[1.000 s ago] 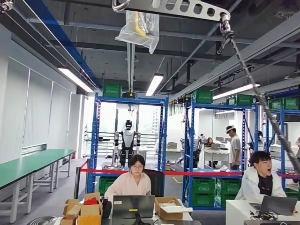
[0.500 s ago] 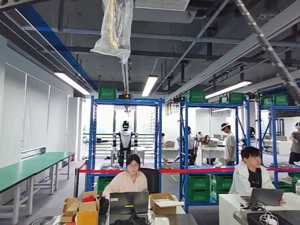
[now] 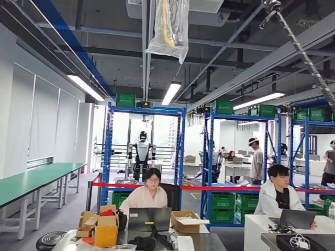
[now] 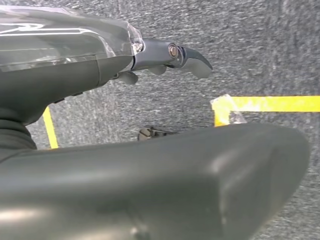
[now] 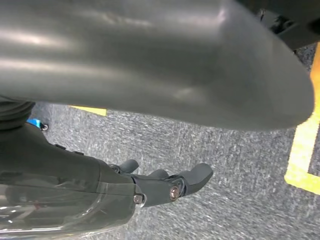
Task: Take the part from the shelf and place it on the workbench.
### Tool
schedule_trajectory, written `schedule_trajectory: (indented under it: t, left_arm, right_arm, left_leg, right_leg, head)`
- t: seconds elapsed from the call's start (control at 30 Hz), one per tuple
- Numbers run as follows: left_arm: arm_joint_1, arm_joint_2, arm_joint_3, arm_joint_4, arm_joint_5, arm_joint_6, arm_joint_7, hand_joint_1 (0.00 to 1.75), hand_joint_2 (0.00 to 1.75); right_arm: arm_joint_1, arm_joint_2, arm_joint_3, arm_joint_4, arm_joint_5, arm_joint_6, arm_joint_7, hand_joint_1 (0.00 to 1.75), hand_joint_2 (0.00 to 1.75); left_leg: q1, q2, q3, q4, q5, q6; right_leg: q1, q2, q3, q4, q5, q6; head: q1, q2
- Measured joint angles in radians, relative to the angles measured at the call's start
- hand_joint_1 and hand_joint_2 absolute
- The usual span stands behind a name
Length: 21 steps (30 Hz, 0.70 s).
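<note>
Left hand [image 4: 113, 65] and right hand [image 5: 113, 192] hang over grey floor [image 4: 264, 45], fingers [image 5: 188, 182] extended, holding nothing. Blue shelf [image 3: 144, 157] mid-frame; green crates [image 3: 227, 206] lower right.

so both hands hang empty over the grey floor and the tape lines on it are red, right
Not quite: the tape lines are yellow, not red, as both wrist views show. The rest holds: the left hand and right hand hang empty over the grey speckled floor.

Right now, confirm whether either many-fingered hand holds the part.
No: the left hand and the right hand hang over grey floor, fingers extended, holding nothing.
</note>
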Motion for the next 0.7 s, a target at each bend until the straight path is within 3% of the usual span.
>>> schedule_trajectory:
  t: [0.03, 0.13, 0.2, 0.27, 0.33, 0.37, 0.43, 0.5, 0.53, 0.57, 0.63, 0.7]
  left_arm:
    - [0.000, 0.000, 0.002, 0.000, 0.000, 0.002, 0.004, 0.00, 0.00]
    - [-0.002, -0.003, 0.007, 0.000, 0.000, 0.007, 0.012, 0.00, 0.00]
    - [-0.005, -0.005, 0.009, 0.000, 0.001, 0.009, 0.016, 0.00, 0.00]
    - [-0.006, -0.006, 0.011, 0.000, 0.000, 0.008, 0.016, 0.00, 0.00]
    - [-0.008, -0.007, 0.012, 0.000, 0.000, 0.004, 0.009, 0.00, 0.00]
    - [-0.009, -0.007, 0.012, 0.000, 0.000, 0.002, 0.004, 0.00, 0.00]
    - [-0.010, -0.007, 0.013, 0.000, -0.001, -0.002, 0.000, 0.00, 0.00]
    - [-0.008, -0.008, 0.013, 0.000, -0.001, -0.003, 0.000, 0.00, 0.00]
    - [-0.008, -0.008, 0.013, 0.000, -0.002, -0.004, 0.000, 0.00, 0.00]
    - [-0.008, -0.008, 0.013, 0.000, -0.002, -0.004, 0.000, 0.00, 0.00]
    - [-0.010, -0.011, 0.012, 0.000, -0.003, -0.007, 0.001, 0.00, 0.00]
    - [-0.013, -0.017, 0.013, 0.001, -0.003, -0.009, 0.002, 0.00, 0.00]
  right_arm:
    - [0.001, 0.000, -0.001, 0.000, 0.001, -0.001, 0.001, 0.00, 0.00]
    - [0.001, -0.002, -0.005, 0.001, -0.001, -0.006, 0.002, 0.00, 0.00]
    - [0.000, -0.005, -0.011, 0.001, -0.006, -0.008, 0.003, 0.00, 0.00]
    - [0.000, -0.008, -0.019, 0.001, -0.014, -0.009, 0.008, 0.00, 0.87]
    - [-0.001, -0.011, -0.030, 0.001, -0.023, -0.010, 0.020, 0.00, 1.75]
    - [-0.001, -0.012, -0.036, 0.001, -0.028, -0.010, 0.028, 0.00, 1.75]
    - [0.000, -0.013, -0.048, 0.001, -0.034, -0.012, 0.043, 0.00, 1.75]
    - [0.001, -0.014, -0.058, 0.001, -0.037, -0.015, 0.056, 0.00, 1.75]
    - [0.002, -0.015, -0.062, 0.001, -0.037, -0.017, 0.063, 0.00, 1.75]
    - [0.002, -0.015, -0.066, 0.001, -0.035, -0.018, 0.070, 0.00, 1.75]
    - [0.002, -0.021, -0.073, 0.001, -0.030, -0.020, 0.082, 0.00, 1.75]
    - [0.002, -0.028, -0.077, 0.001, -0.026, -0.022, 0.086, 0.00, 1.75]
  left_leg:
    - [-0.002, 0.000, 0.001, 0.000, 0.001, 0.001]
    - [-0.004, 0.000, 0.003, 0.000, 0.001, 0.000]
    - [-0.004, 0.000, -0.002, 0.001, 0.003, -0.005]
    - [-0.003, 0.000, -0.007, 0.000, 0.006, -0.014]
    - [-0.002, -0.001, -0.018, 0.016, -0.013, -0.020]
    - [-0.002, -0.002, -0.033, 0.048, -0.037, -0.022]
    - [0.000, -0.003, -0.086, 0.165, -0.100, -0.027]
    - [0.002, -0.003, -0.127, 0.257, -0.124, -0.032]
    - [0.004, -0.004, -0.126, 0.256, -0.109, -0.036]
    - [0.007, -0.003, -0.108, 0.220, -0.079, -0.039]
    - [0.018, -0.007, -0.056, 0.105, -0.026, -0.058]
    - [0.025, -0.012, -0.033, 0.049, -0.015, -0.057]
  right_leg:
    - [0.000, 0.000, 0.015, -0.015, 0.016, -0.001]
    - [0.007, 0.003, 0.117, -0.200, 0.103, -0.018]
    - [0.014, 0.004, 0.145, -0.265, 0.123, -0.029]
    - [0.018, 0.004, 0.144, -0.275, 0.126, -0.035]
    - [0.014, 0.004, 0.152, -0.302, 0.129, -0.044]
    - [0.011, 0.003, 0.156, -0.315, 0.130, -0.049]
    - [0.010, 0.003, 0.155, -0.321, 0.130, -0.054]
    - [0.010, 0.002, 0.151, -0.316, 0.130, -0.054]
    - [0.009, 0.002, 0.149, -0.312, 0.130, -0.054]
    - [0.007, 0.003, 0.146, -0.305, 0.128, -0.052]
    - [0.007, 0.006, 0.132, -0.278, 0.118, -0.044]
    - [0.011, 0.008, 0.118, -0.253, 0.109, -0.041]
  head:
    - [0.000, 0.000]
    - [0.000, 0.000]
    - [0.000, 0.000]
    - [0.000, 0.000]
    - [0.001, 0.000]
    - [0.001, 0.000]
    - [0.001, 0.000]
    - [0.001, 0.000]
    - [0.001, 0.000]
    - [0.001, 0.000]
    - [0.001, 0.000]
    - [0.001, 0.000]
